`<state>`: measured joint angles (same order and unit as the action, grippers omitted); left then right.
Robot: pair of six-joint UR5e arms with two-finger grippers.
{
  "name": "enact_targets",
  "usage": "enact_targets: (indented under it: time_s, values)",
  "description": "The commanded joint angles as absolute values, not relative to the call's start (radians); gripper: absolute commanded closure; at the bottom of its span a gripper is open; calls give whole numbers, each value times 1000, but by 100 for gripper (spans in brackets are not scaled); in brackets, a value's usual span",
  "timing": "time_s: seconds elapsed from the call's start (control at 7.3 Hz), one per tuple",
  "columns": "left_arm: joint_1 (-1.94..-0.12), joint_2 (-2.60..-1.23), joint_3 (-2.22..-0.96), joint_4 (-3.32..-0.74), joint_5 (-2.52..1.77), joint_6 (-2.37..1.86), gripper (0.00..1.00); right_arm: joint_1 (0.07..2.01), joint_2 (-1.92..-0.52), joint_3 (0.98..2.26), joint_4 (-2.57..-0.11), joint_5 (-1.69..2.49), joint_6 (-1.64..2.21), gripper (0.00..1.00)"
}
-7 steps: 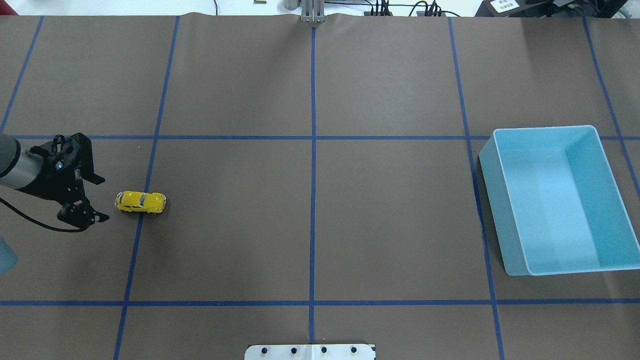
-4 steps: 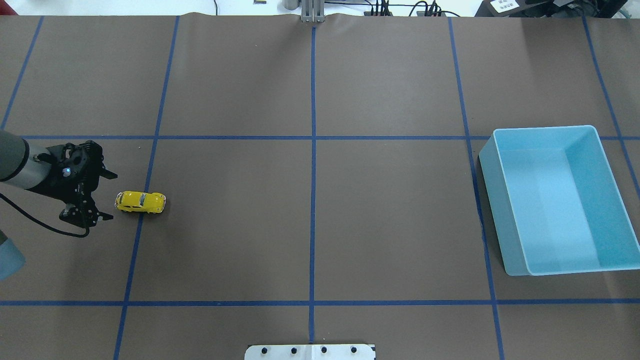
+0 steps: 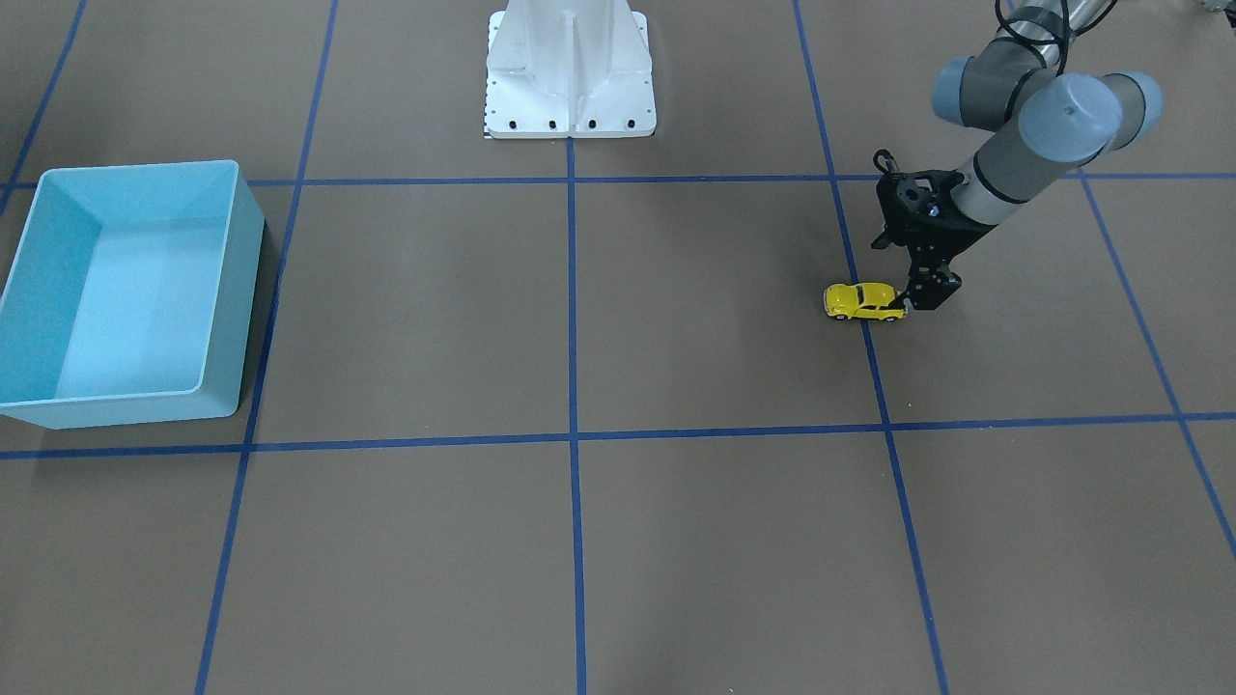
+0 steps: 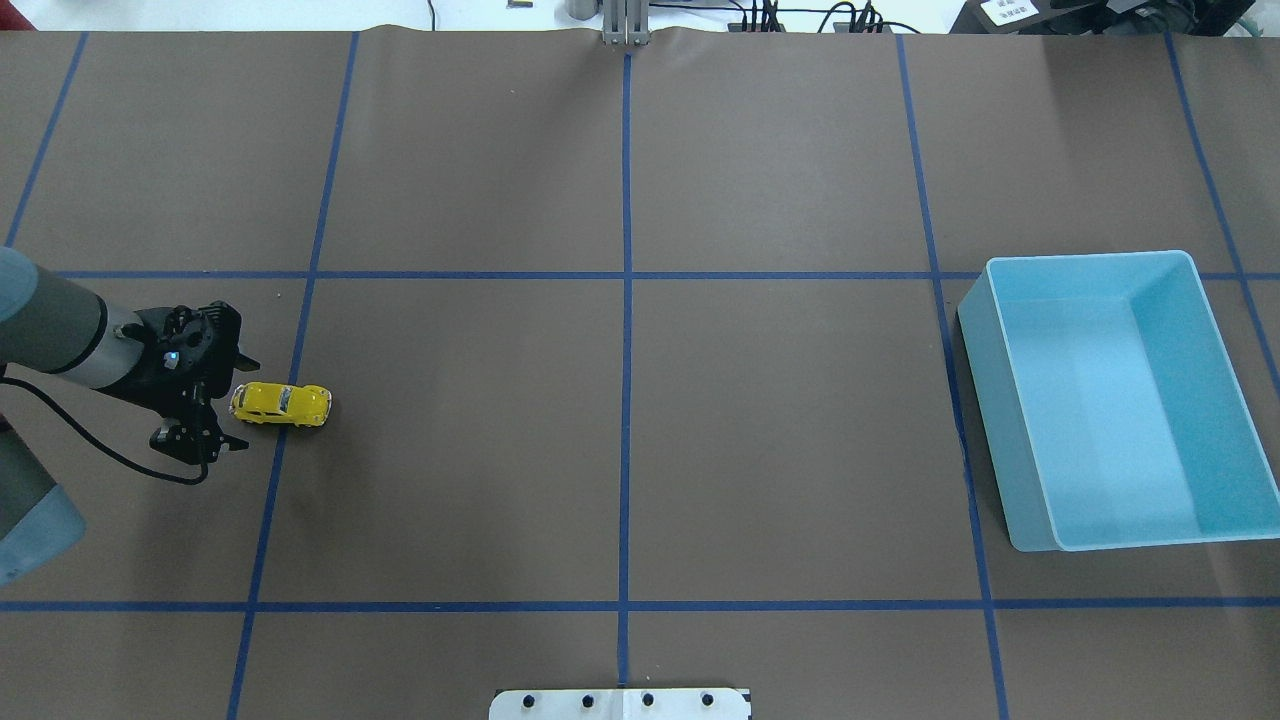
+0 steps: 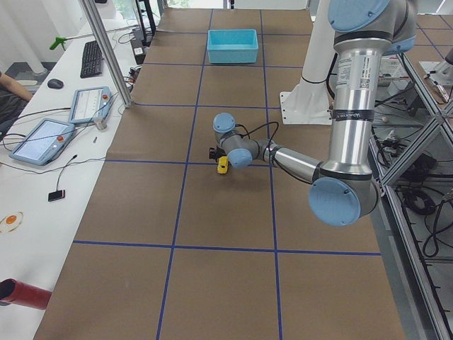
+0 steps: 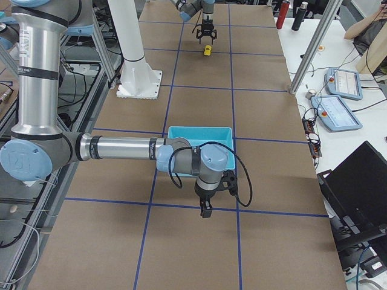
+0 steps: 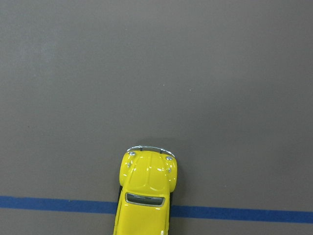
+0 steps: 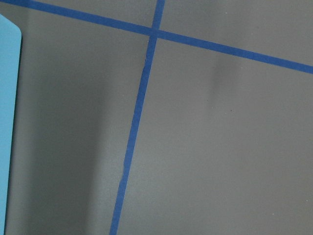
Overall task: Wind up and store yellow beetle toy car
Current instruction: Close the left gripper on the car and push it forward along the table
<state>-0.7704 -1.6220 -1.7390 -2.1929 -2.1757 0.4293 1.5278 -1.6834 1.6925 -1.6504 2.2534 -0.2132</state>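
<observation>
The yellow beetle toy car stands on its wheels on the brown mat at the left, across a blue tape line. It also shows in the front view and at the bottom of the left wrist view. My left gripper is open, low over the mat, with one finger on each side of the car's near end; I cannot tell if they touch it. It shows in the front view too. The right gripper shows only in the exterior right view, beside the bin; it is open.
The light blue bin stands empty at the far right of the table, also in the front view. Its edge shows in the right wrist view. The robot's white base is at mid table edge.
My left gripper has moved right toward the car, from clear of it to flanking its near end. The car has not moved.
</observation>
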Motion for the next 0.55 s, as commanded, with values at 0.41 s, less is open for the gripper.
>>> enact_targets:
  time_s: [0.41]
  values:
    - [-750, -1651, -1703, -2207, -2157, 423, 3, 1528, -1690, 1694, -1649, 2253, -213, 1]
